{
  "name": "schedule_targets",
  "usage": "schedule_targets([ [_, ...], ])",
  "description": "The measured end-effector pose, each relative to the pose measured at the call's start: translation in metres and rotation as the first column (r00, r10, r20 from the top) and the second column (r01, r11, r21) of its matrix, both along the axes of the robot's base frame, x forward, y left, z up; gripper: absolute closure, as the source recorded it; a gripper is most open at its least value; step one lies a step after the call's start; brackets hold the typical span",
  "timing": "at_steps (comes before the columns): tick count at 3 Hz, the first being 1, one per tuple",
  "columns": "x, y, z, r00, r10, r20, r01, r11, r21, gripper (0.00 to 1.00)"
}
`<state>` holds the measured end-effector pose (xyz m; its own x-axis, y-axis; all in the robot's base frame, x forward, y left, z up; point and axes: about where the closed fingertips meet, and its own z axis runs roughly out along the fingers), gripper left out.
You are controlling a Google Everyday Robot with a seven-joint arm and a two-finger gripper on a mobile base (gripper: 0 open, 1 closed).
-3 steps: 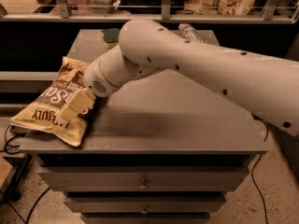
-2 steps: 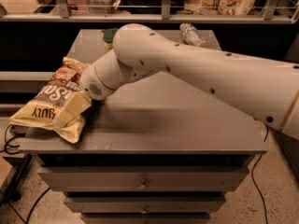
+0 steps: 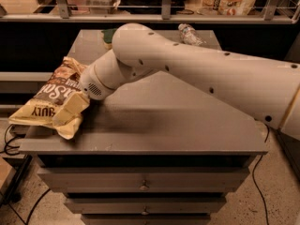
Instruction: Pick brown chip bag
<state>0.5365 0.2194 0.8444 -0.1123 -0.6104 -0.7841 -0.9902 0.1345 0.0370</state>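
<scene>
My claw [image 3: 74, 108] is sitting against the brown chip bag [image 3: 44, 97] at the left of the frame; whether it is gripping, I cannot tell. The bag is lying over the worktop's [image 3: 178, 125] left edge. My arm [image 3: 197, 64] is reaching in from the right.

High front view, end effector [image 3: 74, 108] left

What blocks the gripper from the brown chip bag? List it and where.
Nothing visible does. The gripper is right at the brown chip bag at the table's left edge; the green sponge and plastic bottle lie at the far end, behind the arm.
</scene>
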Motion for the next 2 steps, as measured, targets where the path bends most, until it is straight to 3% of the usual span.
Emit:
schedule_targets([
  [2,0.0000,0.0000,0.0091,1.0000,0.000,0.000,0.000,1.000,0.000,0.83],
])
